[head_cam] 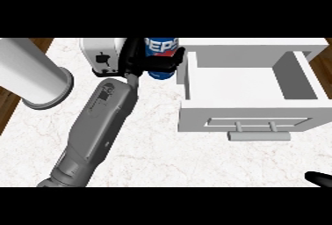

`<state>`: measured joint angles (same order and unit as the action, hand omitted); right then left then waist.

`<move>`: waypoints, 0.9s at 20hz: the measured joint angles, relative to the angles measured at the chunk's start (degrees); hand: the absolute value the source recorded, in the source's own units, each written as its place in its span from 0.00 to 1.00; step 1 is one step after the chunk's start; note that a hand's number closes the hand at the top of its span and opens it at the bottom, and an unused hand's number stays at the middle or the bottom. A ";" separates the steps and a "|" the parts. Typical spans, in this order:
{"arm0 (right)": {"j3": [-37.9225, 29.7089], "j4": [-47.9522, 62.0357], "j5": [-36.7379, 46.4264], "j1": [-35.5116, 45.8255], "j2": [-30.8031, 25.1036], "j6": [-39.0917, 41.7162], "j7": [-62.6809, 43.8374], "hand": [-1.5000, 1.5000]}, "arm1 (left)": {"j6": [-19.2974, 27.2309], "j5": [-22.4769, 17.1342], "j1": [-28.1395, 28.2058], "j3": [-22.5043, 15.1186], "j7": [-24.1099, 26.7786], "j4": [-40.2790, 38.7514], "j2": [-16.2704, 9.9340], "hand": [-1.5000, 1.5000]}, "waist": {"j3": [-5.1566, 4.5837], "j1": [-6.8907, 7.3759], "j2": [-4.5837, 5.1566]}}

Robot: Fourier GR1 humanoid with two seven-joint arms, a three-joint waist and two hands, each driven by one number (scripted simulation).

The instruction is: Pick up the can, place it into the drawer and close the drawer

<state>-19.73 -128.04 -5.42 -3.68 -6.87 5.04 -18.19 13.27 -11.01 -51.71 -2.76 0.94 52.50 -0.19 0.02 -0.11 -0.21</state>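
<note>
A blue Pepsi can [160, 45] stands upright at the back of the counter, just left of the open white drawer [250, 83]. My left hand [138, 56] reaches in from the lower left and is curled round the can's middle, with black fingers across its front. Whether the can rests on the counter or is lifted, I cannot tell. The drawer's inside shows nothing in it; its front panel [194, 117] with a grey handle [259, 136] faces me. Only a small black part of my right hand [319, 178] shows at the lower right edge.
A white toaster-like appliance [102, 53] sits right behind my left hand. A large white cylinder [34, 74] stands upright at the counter's left edge. The marble counter [194, 162] spreads out in front of the drawer, and a wooden floor shows beyond both sides.
</note>
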 measured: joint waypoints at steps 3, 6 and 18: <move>0.48 -0.45 0.32 -0.05 0.47 -0.18 0.11 0.00 | 2.49 0.43 -3.90 -1.24 -4.22 1.20 0.10 1.00 | -0.01 -0.25 0.07; -0.04 0.13 -0.22 0.39 0.18 -0.08 0.29 0.00 | 4.10 0.87 -8.27 -1.93 -7.71 0.95 0.14 1.00 | 0.00 -0.45 0.14; 0.99 -1.33 0.34 1.67 0.31 -0.83 -1.14 0.00 | 9.80 -3.13 -26.99 -4.17 -12.67 -13.21 0.19 1.00 | 0.03 -1.98 0.55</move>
<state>-18.74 -129.37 -5.08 -2.01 -6.56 4.21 -19.34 23.06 -14.14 -78.70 -6.93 -11.73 39.28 0.00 0.06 -2.09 0.34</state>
